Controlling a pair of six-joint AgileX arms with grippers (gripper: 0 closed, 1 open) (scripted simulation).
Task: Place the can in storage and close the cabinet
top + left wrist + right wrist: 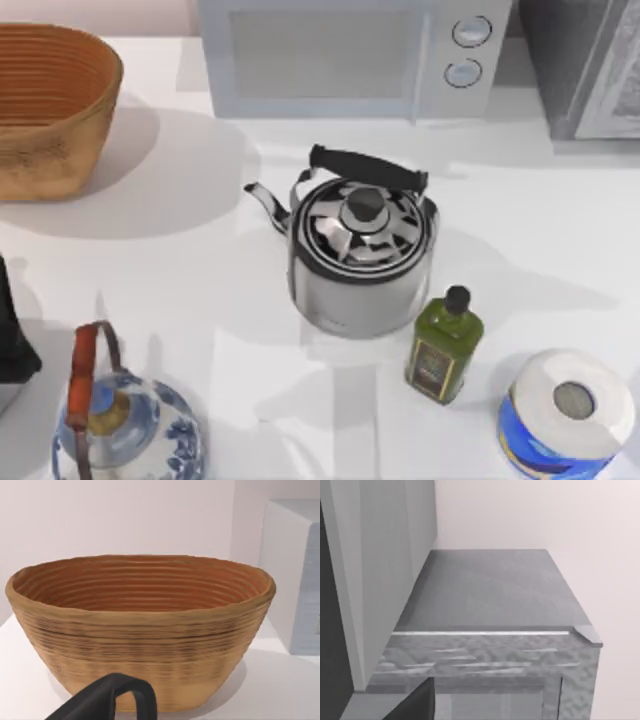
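The can is out of view. The cabinet (pixel 590 68) is a grey box at the table's back right corner, cut off by the edge of the top view. In the right wrist view its flat grey top (pixel 490 587) and mottled front lie close ahead, with a dark piece of my right gripper (pixel 412 705) just before it. My left arm (pixel 12 335) is a dark shape at the left edge of the table. A dark part of my left gripper (pixel 107 700) faces the woven basket (pixel 140 630).
A steel kettle (pixel 362 250) stands mid-table. An olive-oil bottle (pixel 443 345) and a blue-wrapped paper roll (pixel 566 412) stand front right. A porcelain teapot (pixel 125 425) sits front left, the basket (pixel 50 105) back left, and a microwave (pixel 350 55) at the back.
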